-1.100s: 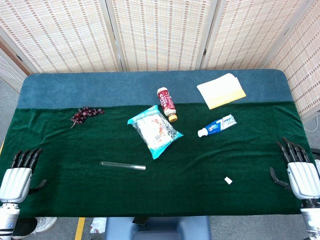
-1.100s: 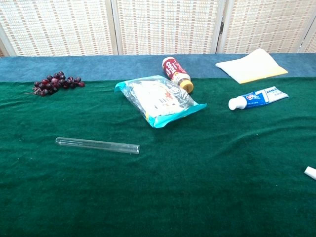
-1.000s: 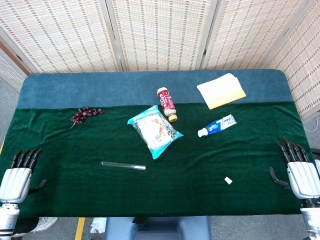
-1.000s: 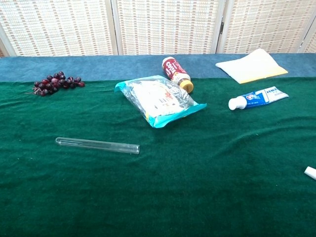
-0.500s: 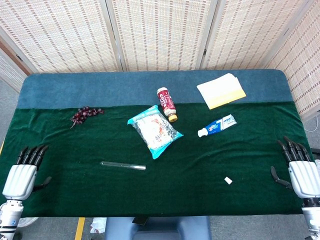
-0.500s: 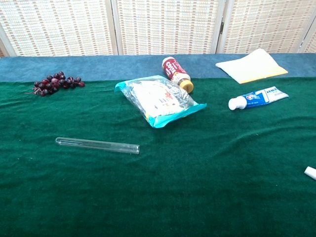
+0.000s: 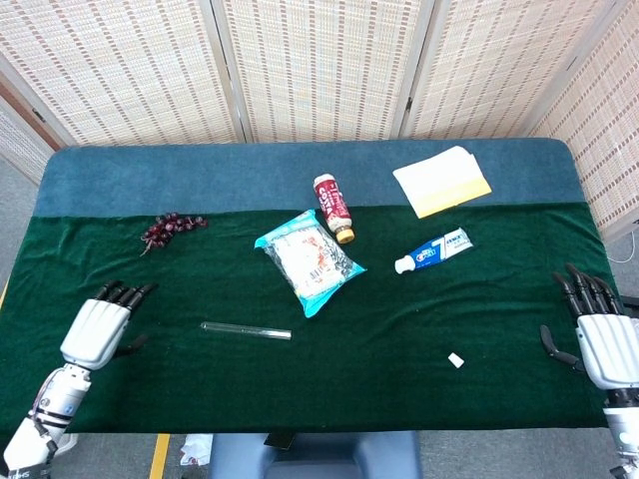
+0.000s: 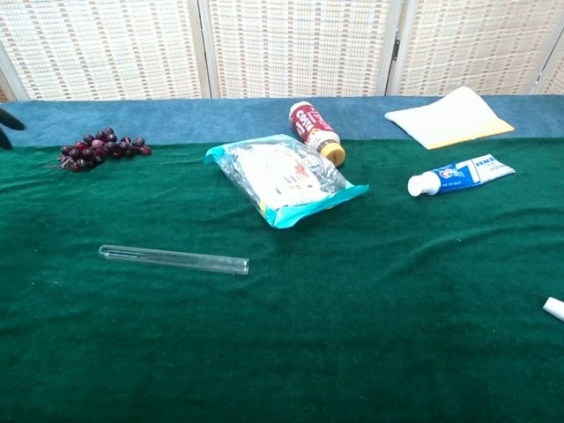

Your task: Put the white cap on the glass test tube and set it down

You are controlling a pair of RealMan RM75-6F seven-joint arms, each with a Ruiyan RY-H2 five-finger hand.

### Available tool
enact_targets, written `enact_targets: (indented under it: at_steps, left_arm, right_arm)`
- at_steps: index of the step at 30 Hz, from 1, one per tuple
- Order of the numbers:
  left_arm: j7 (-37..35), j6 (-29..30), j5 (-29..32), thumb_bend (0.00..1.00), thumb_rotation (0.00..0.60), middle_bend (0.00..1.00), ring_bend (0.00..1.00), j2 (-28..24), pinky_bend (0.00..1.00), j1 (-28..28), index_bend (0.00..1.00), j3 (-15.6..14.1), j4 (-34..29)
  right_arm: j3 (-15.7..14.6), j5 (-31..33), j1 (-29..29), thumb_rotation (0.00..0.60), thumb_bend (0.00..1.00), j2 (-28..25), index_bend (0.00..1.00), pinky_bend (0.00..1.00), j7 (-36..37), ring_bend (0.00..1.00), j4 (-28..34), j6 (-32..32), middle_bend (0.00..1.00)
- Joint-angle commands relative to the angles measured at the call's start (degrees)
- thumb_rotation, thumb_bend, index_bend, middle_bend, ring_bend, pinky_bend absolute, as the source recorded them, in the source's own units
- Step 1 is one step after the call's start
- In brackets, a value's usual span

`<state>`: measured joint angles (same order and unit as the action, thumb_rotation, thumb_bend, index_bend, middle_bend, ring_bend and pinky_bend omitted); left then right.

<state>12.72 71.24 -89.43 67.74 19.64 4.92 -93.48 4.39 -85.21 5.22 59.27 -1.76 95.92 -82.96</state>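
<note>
Left hand (image 7: 98,330) — pale silver-white ribbed back, black fingers (image 7: 122,293), black thumb; grey-white jointed wrist segment with dark band. Right hand (image 7: 605,346) — same build: white ribbed shell, black fingers, black thumb.

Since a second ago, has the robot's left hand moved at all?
Yes. The left hand has come forward and inward over the green cloth, closer to the glass tube, which lies unmoved.

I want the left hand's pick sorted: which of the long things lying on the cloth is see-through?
The glass test tube, lying nearest the left hand. The bottle is red-labelled and the toothpaste tube is blue and white.
</note>
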Motion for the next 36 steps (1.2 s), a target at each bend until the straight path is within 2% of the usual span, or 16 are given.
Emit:
enact_targets:
  at_steps: [1, 4, 7, 10, 19, 22, 36]
  left_arm:
    - [2.2, -3.9, 0.4, 0.25, 0.600, 0.66, 0.70, 0.7, 0.67, 3.0, 0.27, 0.7, -1.5]
    - [3.4, -6.9, 1.4, 0.25, 0.600, 0.84, 0.85, 1.4, 0.81, 5.2, 0.35, 1.1, -2.3]
    - [4.2, -10.5, 3.2, 0.25, 0.600, 0.94, 0.92, 2.8, 0.90, 7.4, 0.39, 1.4, -1.9]
    - [4.7, -13.0, 5.1, 0.25, 0.600, 1.00, 0.98, 4.7, 0.96, 9.2, 0.40, 1.6, -1.2]
    - [7.8, -17.0, 9.7, 0.25, 0.600, 1.00, 1.00, 10.9, 0.98, 12.6, 0.41, 1.4, 2.0]
    - [8.7, -17.7, 11.4, 0.28, 0.600, 1.00, 1.00, 13.1, 0.98, 13.4, 0.43, 1.2, 3.1]
    - [12.9, -19.8, 19.9, 0.34, 0.600, 1.00, 1.00, 18.0, 0.98, 16.1, 0.44, 1.4, 4.4]
  right_arm:
    - [0.0, -0.1, 0.1, 0.412, 0.53, -0.1, 0.00, 0.07, 0.1, 0.06, 0.1, 0.1, 0.01]
    - [-0.1, -0.3, 0.1, 0.412, 0.53, -0.2, 0.00, 0.07, 0.1, 0.07, 0.1, -0.1, 0.02]
    - [-0.1, -0.2, 0.1, 0.413, 0.53, -0.3, 0.00, 0.07, 0.2, 0.07, 0.3, 0.1, 0.02]
    - [-0.3, -0.1, 0.2, 0.414, 0.53, -0.4, 0.00, 0.07, 0.3, 0.07, 0.5, 0.5, 0.02]
    - [-0.4, 0.0, 0.5, 0.413, 0.53, 0.0, 0.00, 0.07, 0.6, 0.07, 0.0, 0.9, 0.03]
    - [-0.5, 0.1, 0.5, 0.413, 0.53, 0.1, 0.00, 0.07, 0.9, 0.07, -0.3, 1.0, 0.03]
    - [-0.6, 0.5, 0.6, 0.412, 0.53, 0.3, 0.00, 0.07, 2.4, 0.07, -1.5, 1.4, 0.03]
